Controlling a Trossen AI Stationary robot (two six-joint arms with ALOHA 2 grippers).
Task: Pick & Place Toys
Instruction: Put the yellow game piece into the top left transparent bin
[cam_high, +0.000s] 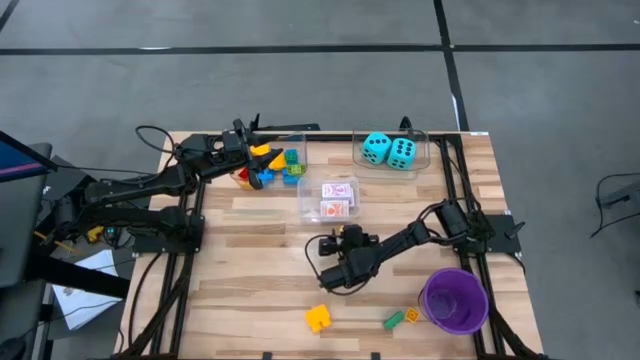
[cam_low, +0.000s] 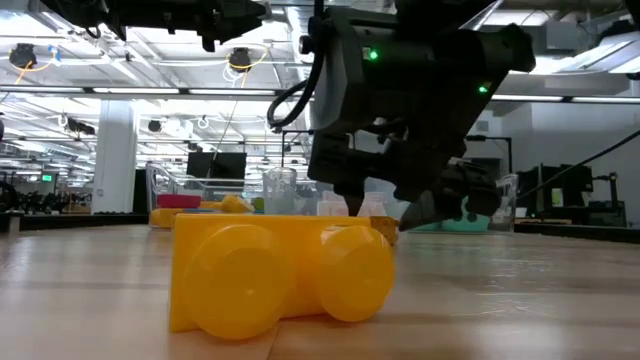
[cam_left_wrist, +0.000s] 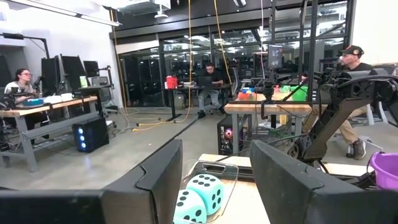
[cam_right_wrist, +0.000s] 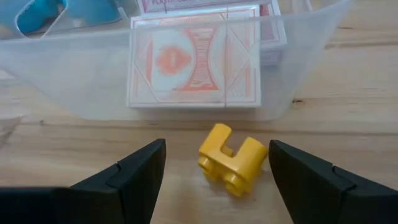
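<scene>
Nearest my low camera sits a yellow building brick (cam_low: 280, 275), lying on the desk (cam_high: 260, 235) at its front edge, not yet sorted. Beside it, toward the purple cup (cam_high: 455, 298), I see a small green brick (cam_high: 394, 320) with an orange piece (cam_high: 411, 315) next to it, also loose.

Sorting looks well under way, by my reading: the two turquoise dice (cam_high: 389, 151) share one clear bin (cam_high: 425, 140), the red-and-white card packs (cam_high: 339, 198) lie in another bin (cam_high: 305, 205), and a heap of mixed bricks (cam_high: 270, 168) fills a third (cam_high: 301, 142). At least four pieces remain out.

My right end effector (cam_right_wrist: 214, 165) hangs low over the desk just outside the card bin, fingers (cam_right_wrist: 134, 171) spread apart, a small yellow brick (cam_right_wrist: 231, 158) lying between them, apparently untouched. It holds nothing.

My left end effector (cam_high: 245, 148) is over the brick bin, fingers (cam_left_wrist: 158, 180) parted; they look empty, though I cannot be sure of that from the wrist camera.
</scene>
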